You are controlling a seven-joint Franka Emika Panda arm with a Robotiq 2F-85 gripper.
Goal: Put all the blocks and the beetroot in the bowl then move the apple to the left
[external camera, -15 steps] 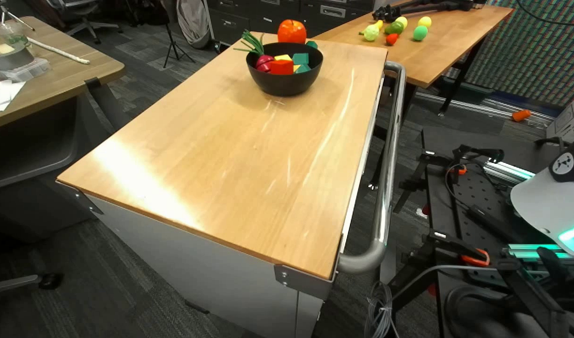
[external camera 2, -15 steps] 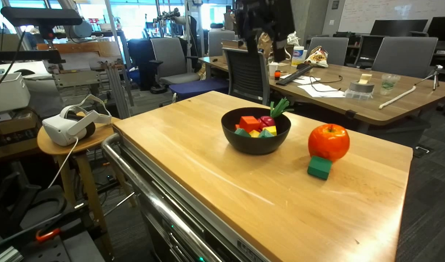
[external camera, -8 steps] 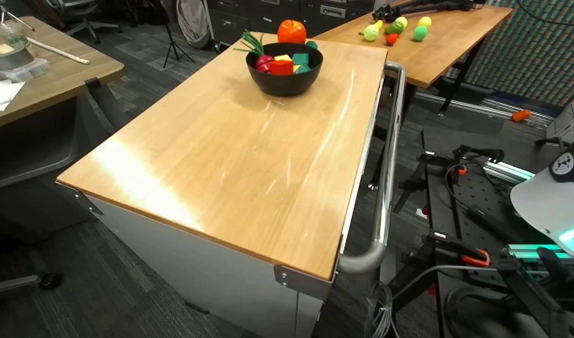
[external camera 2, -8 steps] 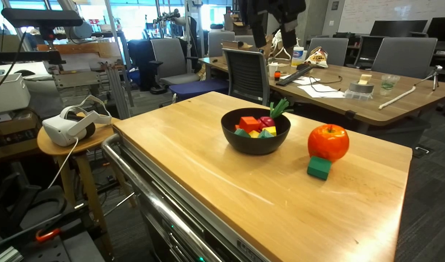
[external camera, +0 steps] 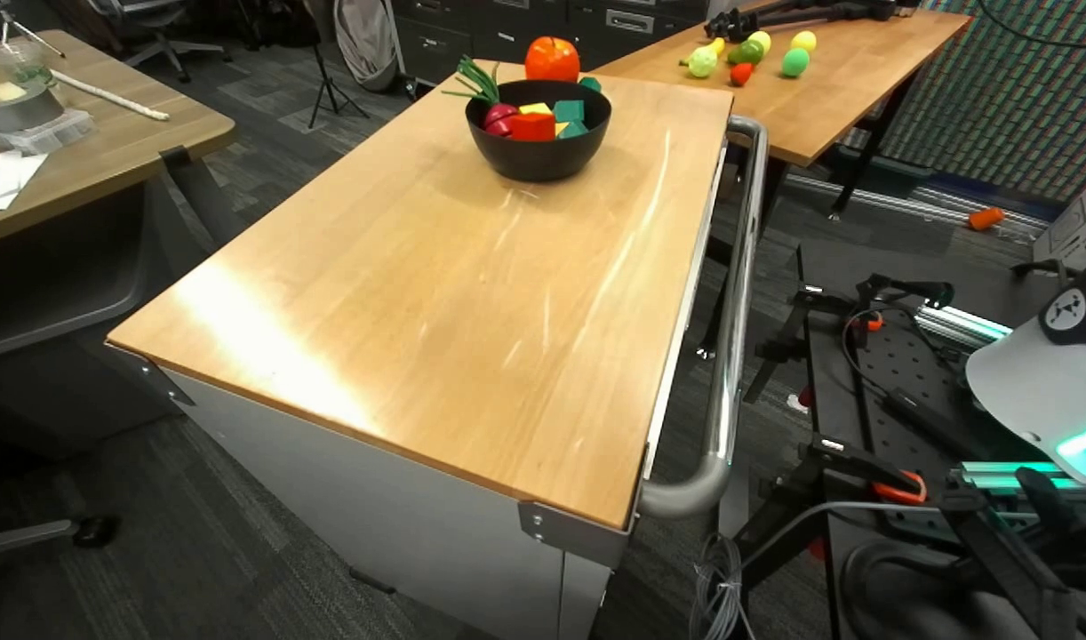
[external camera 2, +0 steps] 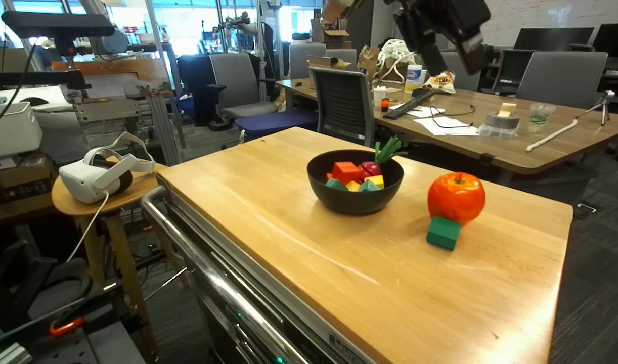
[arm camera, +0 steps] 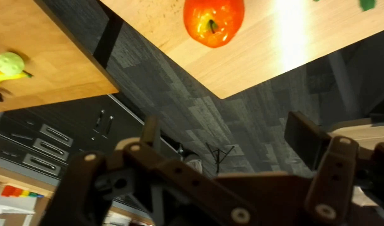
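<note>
The black bowl stands on the wooden cart top and shows in both exterior views. It holds the dark-red beetroot, its green leaves over the rim, and several blocks: red-orange, yellow and green. One green block lies on the cart top against or just in front of the orange-red apple. The apple also shows in the wrist view. My gripper is open and empty, high above and beyond the apple; its fingers stand wide apart in the wrist view.
A steel handle runs along one side of the cart top. A second table with toy fruits stands beyond the cart's far end. A brown desk with tape, a cup and papers stands along another side.
In an exterior view my gripper has moved to the right and tilted, staying high above the cart. The bowl, its contents, the apple and the loose green block have not moved.
</note>
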